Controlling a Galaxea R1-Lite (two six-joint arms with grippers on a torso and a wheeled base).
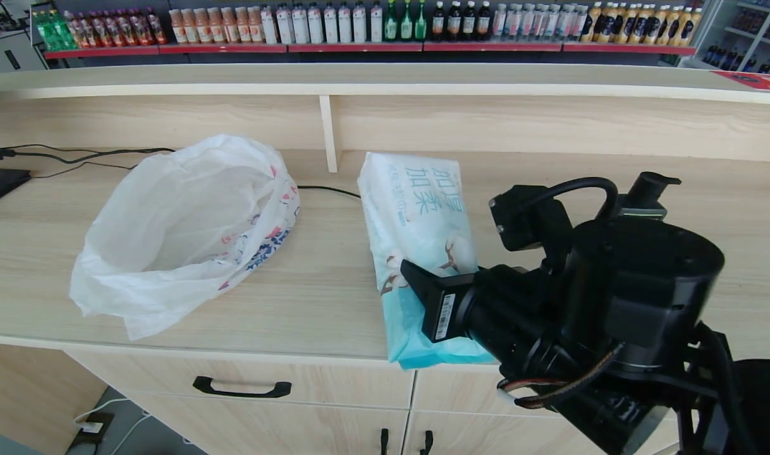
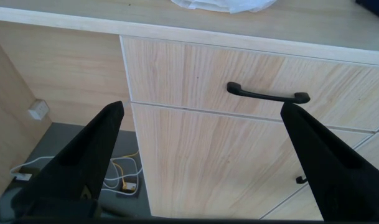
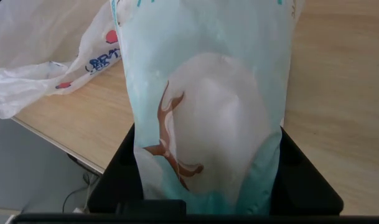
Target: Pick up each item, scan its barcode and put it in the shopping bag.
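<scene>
Since the shopping bag [image 1: 183, 221] lies slumped on the counter [image 1: 334, 284] with its mouth open and no goods to be seen inside, the task looks to be at its very start. The first item is only now being taken up, and scanning and bagging are still to come. That item, a pale blue tissue pack [image 1: 416, 215], lies with its far end on the counter just right of the bag, its near end raised and jutting over the front edge. The right arm comes in low from the front, wrist roughly level. Its right pincer [image 3: 208, 134] is closed on the pack's near end, one finger along each side, and the wrapper looks slightly squeezed between them. The left pincer [image 2: 201, 106] hangs at about counter level, spread wide and holding nothing, facing the drawer front [image 2: 195, 74].
</scene>
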